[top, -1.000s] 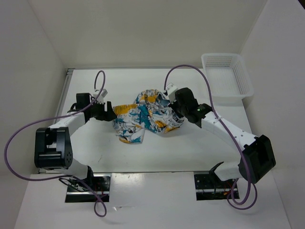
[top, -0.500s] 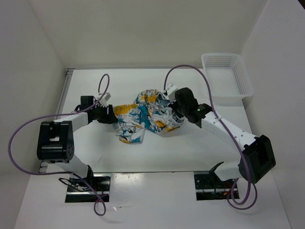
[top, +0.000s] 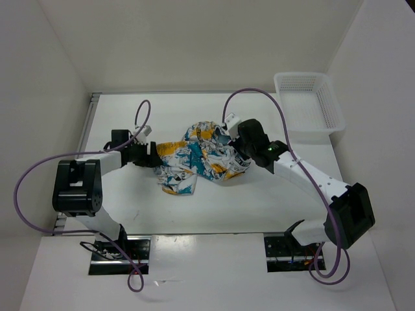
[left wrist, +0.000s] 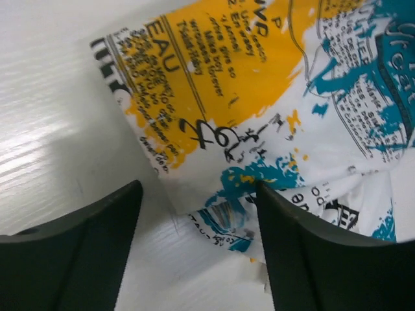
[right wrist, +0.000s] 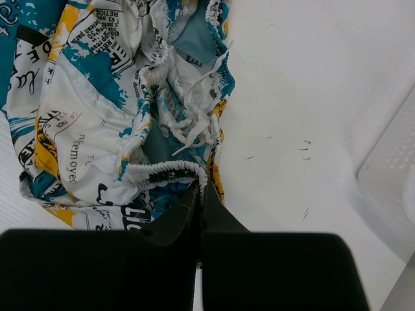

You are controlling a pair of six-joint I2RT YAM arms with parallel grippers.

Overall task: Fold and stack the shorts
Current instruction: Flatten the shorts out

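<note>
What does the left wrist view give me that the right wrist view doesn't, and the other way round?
Only left wrist: the left gripper open, its fingers straddling a yellow-printed edge of the shorts. Only right wrist: the right gripper closed on the elastic waistband, and the edge of the white basket at far right. Both: the printed shorts lying on the white table.

Crumpled shorts (top: 194, 159) block the middle; basket (top: 308, 103) far right.

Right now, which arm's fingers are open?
The left fingers: spread apart astride the shorts' corner. The right fingers are pinched shut on the waistband.
</note>
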